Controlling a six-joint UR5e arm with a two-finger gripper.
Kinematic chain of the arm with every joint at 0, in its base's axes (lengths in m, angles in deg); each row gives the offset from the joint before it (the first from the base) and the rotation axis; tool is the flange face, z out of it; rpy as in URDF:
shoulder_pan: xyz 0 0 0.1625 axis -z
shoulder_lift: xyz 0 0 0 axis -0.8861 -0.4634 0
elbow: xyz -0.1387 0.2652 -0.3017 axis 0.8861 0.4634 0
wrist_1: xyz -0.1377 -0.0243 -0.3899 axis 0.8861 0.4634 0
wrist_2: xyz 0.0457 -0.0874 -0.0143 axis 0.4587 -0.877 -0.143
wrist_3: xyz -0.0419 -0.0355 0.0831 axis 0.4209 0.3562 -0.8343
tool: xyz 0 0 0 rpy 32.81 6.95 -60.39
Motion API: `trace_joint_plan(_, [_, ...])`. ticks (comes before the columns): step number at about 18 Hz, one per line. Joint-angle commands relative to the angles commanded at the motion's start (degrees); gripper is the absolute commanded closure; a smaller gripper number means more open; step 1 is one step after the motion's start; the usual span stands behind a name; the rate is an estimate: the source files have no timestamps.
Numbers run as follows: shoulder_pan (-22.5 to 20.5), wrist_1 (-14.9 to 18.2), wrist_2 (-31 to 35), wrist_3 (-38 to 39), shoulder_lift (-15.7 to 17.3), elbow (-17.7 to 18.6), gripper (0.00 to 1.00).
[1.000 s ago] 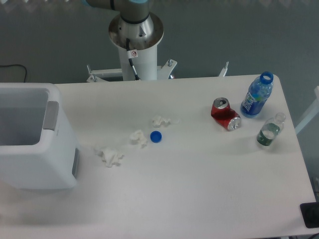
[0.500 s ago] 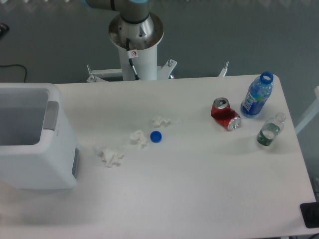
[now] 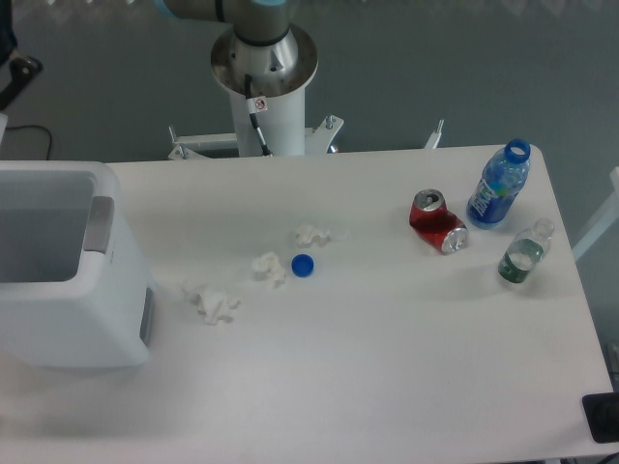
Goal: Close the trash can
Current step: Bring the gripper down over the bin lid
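The trash can is a large white boxy bin at the table's left edge. Its top is open and I see down into its grey inside. A grey tab sits on its right rim and a grey patch on its right side. A dark part of my gripper shows at the far upper left edge, behind and above the bin. It is mostly cut off by the frame, so its jaws cannot be read.
The arm's base column stands behind the table. Three crumpled tissues and a blue cap lie mid-table. A red can, a blue bottle and a clear bottle are at the right.
The dark gripper part has come further into view at the upper left edge, moving down and right. Nothing on the table has moved.
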Motion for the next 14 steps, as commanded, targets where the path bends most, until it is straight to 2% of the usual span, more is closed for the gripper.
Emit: trace_joint_plan(14, [-0.87, -0.09, 1.23, 0.0, -2.64, 0.09, 0.81])
